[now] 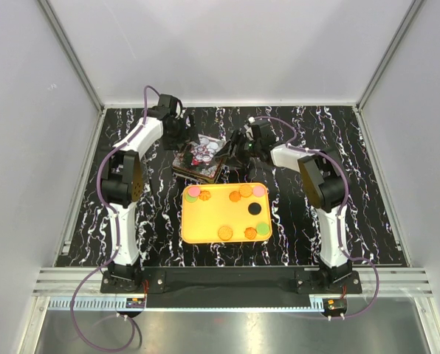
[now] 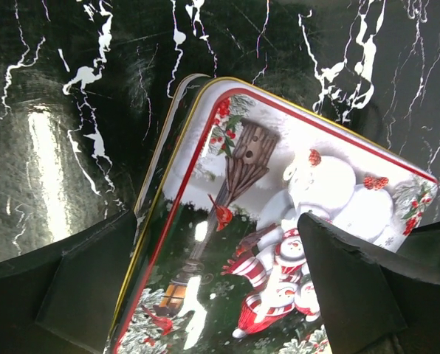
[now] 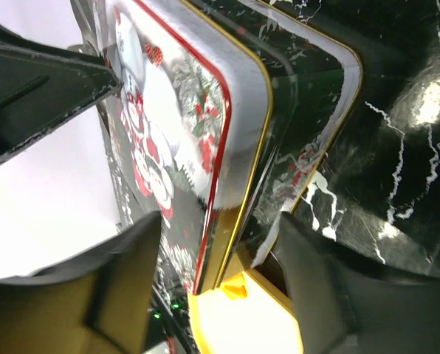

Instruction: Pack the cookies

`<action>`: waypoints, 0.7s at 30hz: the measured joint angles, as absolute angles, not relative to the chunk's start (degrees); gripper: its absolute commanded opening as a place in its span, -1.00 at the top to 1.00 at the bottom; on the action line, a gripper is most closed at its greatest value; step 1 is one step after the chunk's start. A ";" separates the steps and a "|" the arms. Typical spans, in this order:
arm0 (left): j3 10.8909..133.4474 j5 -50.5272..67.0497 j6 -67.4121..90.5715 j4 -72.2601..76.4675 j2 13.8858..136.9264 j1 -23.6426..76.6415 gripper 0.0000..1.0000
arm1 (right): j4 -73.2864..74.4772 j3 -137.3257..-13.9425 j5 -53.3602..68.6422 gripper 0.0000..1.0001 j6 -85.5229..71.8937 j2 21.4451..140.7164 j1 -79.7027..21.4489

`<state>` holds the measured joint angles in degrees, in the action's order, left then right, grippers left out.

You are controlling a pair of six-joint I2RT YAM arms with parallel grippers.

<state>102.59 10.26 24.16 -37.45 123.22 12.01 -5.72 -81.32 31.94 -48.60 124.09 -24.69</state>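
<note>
Several cookies lie on a yellow tray (image 1: 205, 217): orange ones (image 1: 235, 196), a black one (image 1: 255, 209), green ones (image 1: 263, 228) and two pink ones (image 1: 193, 191). Behind the tray is a tin whose snowman lid (image 1: 203, 153) sits tilted over the base. My left gripper (image 1: 177, 141) is open at the tin's far left. In the left wrist view it (image 2: 218, 221) hangs over the lid (image 2: 279, 221), jaws wide. My right gripper (image 1: 229, 151) is at the tin's right side. In its wrist view it (image 3: 220, 217) is open, straddling the lid's raised edge (image 3: 235, 110) above the base (image 3: 308, 96).
The tray's corner (image 3: 242, 324) shows just beneath the right gripper, close to the tin. The black marbled table (image 1: 353, 184) is walled by white panels on three sides. Both arms reach inward over the table's far half.
</note>
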 measured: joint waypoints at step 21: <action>103.79 9.21 20.25 -39.72 123.94 12.01 -0.98 | -1.06 -94.72 30.98 -0.56 -39.75 129.36 -20.12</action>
<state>103.79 9.21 20.25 -39.72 123.94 12.01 -1.06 -94.72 30.98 -39.75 129.36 -20.12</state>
